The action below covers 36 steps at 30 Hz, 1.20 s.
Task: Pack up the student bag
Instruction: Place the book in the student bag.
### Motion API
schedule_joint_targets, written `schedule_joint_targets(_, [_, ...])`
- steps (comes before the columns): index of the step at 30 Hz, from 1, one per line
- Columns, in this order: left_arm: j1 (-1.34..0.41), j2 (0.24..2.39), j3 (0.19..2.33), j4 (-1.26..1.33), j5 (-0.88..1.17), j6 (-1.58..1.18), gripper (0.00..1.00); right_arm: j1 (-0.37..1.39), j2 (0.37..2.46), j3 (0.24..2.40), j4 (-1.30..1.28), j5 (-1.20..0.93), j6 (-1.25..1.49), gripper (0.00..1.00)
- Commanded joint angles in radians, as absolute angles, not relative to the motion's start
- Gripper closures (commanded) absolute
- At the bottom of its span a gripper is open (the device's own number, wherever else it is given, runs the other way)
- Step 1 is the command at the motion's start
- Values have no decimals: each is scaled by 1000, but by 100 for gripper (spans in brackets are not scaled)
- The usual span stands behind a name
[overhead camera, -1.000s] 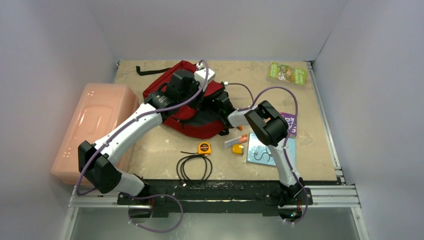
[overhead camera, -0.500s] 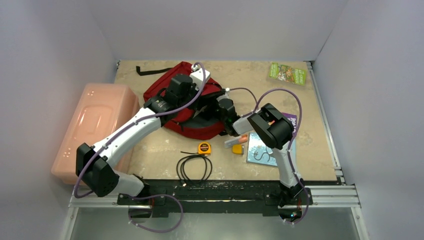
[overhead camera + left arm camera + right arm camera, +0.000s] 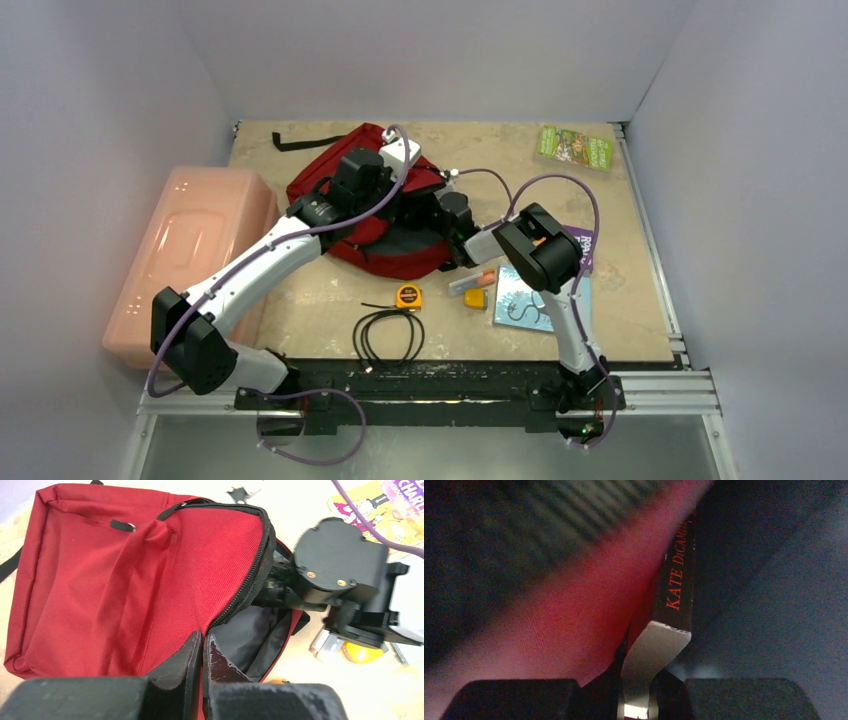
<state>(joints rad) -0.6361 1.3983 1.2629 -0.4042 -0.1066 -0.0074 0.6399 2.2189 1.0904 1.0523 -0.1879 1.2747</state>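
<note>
A book [image 3: 676, 580] is gripped inside the student bag [image 3: 115, 580] by the right gripper [image 3: 636, 690], the bag's edge seemingly pinched by the closed left gripper [image 3: 202, 652].

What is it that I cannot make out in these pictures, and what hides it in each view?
- Right wrist view: the book in the right gripper shows only its spine and the pale end of its pages; the lettering fades into shadow.
- Left wrist view: the right gripper's body blocks much of the opening of the student bag, hiding its contents.
- Top view: print on the green packet is too small to read.
- Right wrist view, upper left: a striped blur, unidentifiable.
</note>
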Motion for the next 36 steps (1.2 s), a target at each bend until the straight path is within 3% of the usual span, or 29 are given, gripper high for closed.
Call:
schedule_joint_targets(1, [-634,1378,1278,-350,-68,-26,100,651,2235,1230,1085,-240,1233,73])
schedule_joint_targets(4, [-634,1378,1282,-367,-122,-32,100,652,2146,1154,1028,-235,1168,49])
schedule_joint_targets(10, [-634,1375,1281,-371,-118,-26,100,627,1973,1025,928,-311,1053,27])
schedule_joint_targets(15, [-634,1368,1273,-370,-120,-17,100,589,1866,957,793,-354,978,21])
schedule_joint_targets(24, [-634,1376,1276,-372,-140,-18,100,547,1663,858,571,-371,839,22])
schedule_joint_targets(31, [-634,1418,1327,-435,-201,-54,100,502,1341,817,154,-201,553,20])
schedule_joint_targets(33, [-634,1432,1356,-471,-208,-70,100,482,1229,800,39,-85,481,17])
schedule_joint_targets(36, [-634,1433,1377,-497,-214,-84,99,466,1093,826,-160,198,385,6])
